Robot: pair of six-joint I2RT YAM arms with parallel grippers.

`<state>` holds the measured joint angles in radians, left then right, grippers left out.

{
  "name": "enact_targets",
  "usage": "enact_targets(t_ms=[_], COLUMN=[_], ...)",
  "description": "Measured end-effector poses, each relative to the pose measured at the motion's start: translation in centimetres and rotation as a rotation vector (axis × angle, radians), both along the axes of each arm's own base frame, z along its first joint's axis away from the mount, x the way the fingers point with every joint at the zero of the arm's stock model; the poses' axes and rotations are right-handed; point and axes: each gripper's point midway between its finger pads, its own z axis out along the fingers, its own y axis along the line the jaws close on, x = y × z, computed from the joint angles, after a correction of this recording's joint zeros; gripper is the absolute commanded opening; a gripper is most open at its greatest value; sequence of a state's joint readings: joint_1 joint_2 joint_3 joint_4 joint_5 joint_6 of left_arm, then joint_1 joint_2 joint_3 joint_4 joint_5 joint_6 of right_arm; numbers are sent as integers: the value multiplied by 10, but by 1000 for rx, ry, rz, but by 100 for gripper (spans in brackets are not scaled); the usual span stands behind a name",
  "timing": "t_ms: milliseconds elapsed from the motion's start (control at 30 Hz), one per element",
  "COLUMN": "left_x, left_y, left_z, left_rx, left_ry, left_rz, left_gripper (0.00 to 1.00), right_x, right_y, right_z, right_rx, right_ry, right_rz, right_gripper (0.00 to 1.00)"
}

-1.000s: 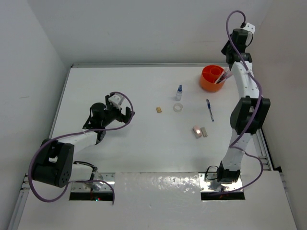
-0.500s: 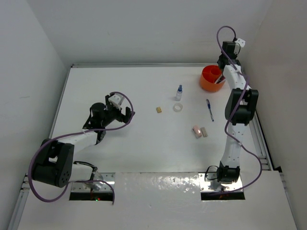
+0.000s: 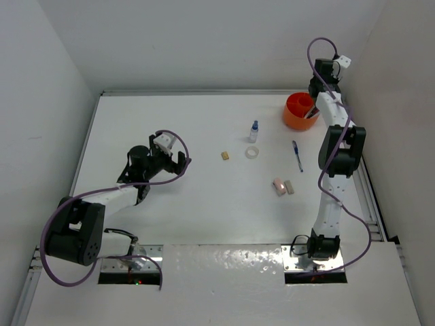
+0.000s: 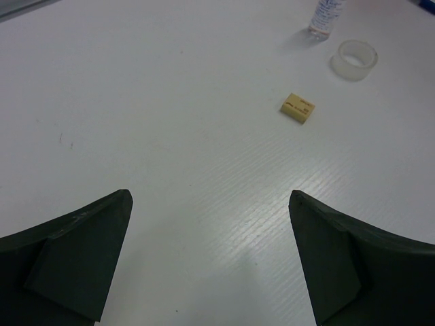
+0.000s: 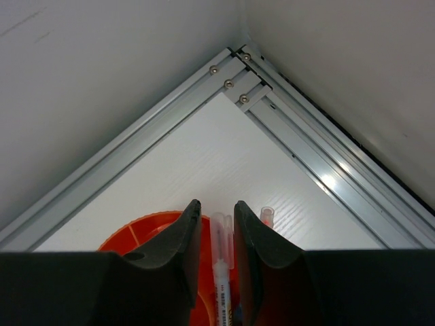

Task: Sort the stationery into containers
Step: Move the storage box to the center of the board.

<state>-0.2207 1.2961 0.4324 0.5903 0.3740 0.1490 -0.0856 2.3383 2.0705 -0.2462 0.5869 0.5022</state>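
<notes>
The white table (image 3: pixel 190 136) spreads out under both my arms. The biggest thing on it is the orange tub (image 3: pixel 291 117), which sits directly under my right gripper (image 3: pixel 317 100) in the far right corner. In the right wrist view its rim and divider (image 5: pixel 139 238) show just left of and below my fingertips.

My right gripper (image 5: pixel 219 227) is only slightly parted. A white-barrelled pen (image 5: pixel 221 268) stands up out of the tub in line with the gap. I see a sliver of space on each side of it, so I have hold of nothing. A second pen end (image 5: pixel 266 216) pokes up just right of my right finger.

My left gripper (image 4: pixel 207 204) is spread as wide as it goes and holds nothing, with bare table between its fingers (image 4: pixel 78 258). In the top view it (image 3: pixel 173 157) hangs well to the left of everything loose.

A blue pen (image 3: pixel 297 156) lies on the table, well back from my right gripper toward my base. Ahead and to the right of my left gripper lie the clear tape ring (image 4: pixel 357 59), the small bottle (image 4: pixel 326 17) beyond it, and nearest, the tan eraser (image 4: pixel 298 109). A whitish eraser (image 3: pixel 279 185) and a tan block (image 3: pixel 290 187) lie side by side, nearer my base than the pen.
</notes>
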Motion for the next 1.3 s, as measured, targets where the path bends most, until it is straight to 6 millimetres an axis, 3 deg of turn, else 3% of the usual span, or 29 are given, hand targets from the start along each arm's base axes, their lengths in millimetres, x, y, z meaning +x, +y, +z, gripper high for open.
enact_targets(t_ms=[467,700,1067,1300], left_x=[0,0,0,0], left_y=[0,0,0,0], left_z=[0,0,0,0], left_rx=[0,0,0,0], left_ry=[0,0,0,0], left_rz=[1,1,2,1], left_gripper=[98,98,98,98], right_x=[-7,-17,-15,-16], right_y=[1,5,7,7], right_z=[-11,-35,-35,-42], right_rx=[13,23,27,34], right_ry=[41,97,93,85], right_rz=[-10,2,7,4], right_gripper=[26,26,31,18])
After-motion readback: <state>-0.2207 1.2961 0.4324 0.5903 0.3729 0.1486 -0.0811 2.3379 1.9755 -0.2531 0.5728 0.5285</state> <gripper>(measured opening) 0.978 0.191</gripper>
